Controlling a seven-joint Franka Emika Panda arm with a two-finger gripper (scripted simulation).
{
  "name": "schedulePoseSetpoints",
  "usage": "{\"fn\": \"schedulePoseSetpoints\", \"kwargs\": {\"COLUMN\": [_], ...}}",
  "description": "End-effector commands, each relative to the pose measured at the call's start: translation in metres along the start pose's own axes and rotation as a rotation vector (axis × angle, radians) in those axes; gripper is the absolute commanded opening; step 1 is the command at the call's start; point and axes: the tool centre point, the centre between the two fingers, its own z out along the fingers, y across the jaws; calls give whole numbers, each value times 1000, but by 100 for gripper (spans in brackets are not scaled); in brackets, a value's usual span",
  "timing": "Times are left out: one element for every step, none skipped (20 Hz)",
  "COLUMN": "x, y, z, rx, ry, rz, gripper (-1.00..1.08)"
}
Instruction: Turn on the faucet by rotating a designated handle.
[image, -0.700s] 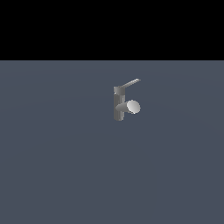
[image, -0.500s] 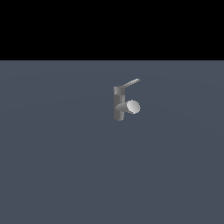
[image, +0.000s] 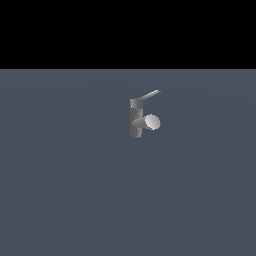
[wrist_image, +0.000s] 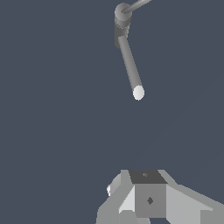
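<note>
The faucet (image: 136, 120) stands mid-counter (image: 75, 190), handle (image: 149, 95) slanting upward; the end effector (wrist_image: 148, 199) is well apart, its state unclear.

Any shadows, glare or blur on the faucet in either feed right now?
Exterior view: sharp render, no cast shadow on the floor; the faucet is flat-shaded, its spout end palest, the handle crisp. Wrist view: equally sharp, no glare; the gripper shows only partly at the picture's edge.

The faucet (image: 136, 120) stands alone, its handle (image: 149, 95) slanting up (toward the exterior view's right) above the spout (image: 149, 122).
</note>
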Motion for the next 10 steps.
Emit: {"fn": "schedulePoseSetpoints", "kwargs": {"x": [10, 15, 20, 25, 31, 38, 44, 51, 58, 66], "y": [-6, -8, -10, -13, -16, -18, -21, -23, -26, -28], "z": [7, 11, 15, 18, 22, 27, 31, 36, 40, 45], "rx": [1, 1, 2, 2, 3, 3, 4, 4, 5, 5], "ry": [0, 1, 1, 2, 2, 3, 3, 4, 5, 5], "rz": [36, 52, 70, 89, 109, 130, 152, 175, 198, 222], "gripper": [-100, -100, -100, -100, -100, -100, -100, -100, -100, -100]}}
